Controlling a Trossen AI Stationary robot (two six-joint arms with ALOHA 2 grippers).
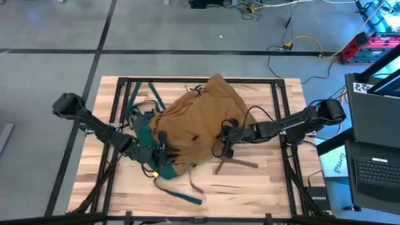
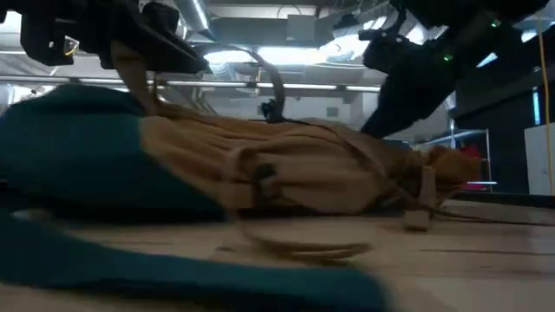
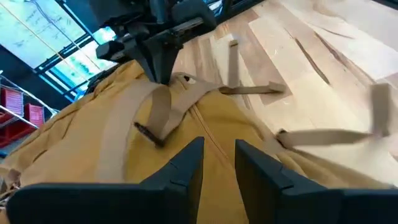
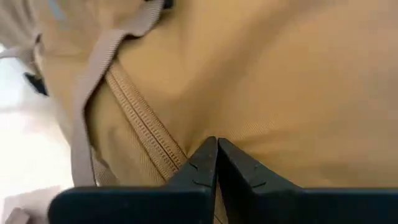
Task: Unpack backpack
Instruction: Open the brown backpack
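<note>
The tan backpack [image 1: 200, 119] lies on its side in the middle of the wooden table, its teal base [image 1: 142, 128] toward the left edge. My right gripper [image 1: 226, 142] is shut on its right part, beside the zip [image 4: 143, 118]. My left gripper [image 1: 159, 156] stands open over the tan cloth [image 3: 93, 143] at the near left, pointing along the backpack toward my right gripper [image 3: 163, 74]. Tan webbing straps [image 3: 161, 112] lie across the cloth between them. My right gripper comes at the backpack slanting down from the table's right side, its shut fingertips on the tan cloth right beside the zip [image 4: 186, 152]. The fingers hide what is between them. The backpack lies on the table. Whether my left gripper touches the cloth, I cannot tell.
Loose tan straps [image 1: 237, 162] and a teal strap [image 1: 187, 195] trail on the bare wood toward the near edge. Black frame rails [image 1: 280, 94] run along the table's sides. A laptop [image 1: 378, 169] stands off the table to the right.
</note>
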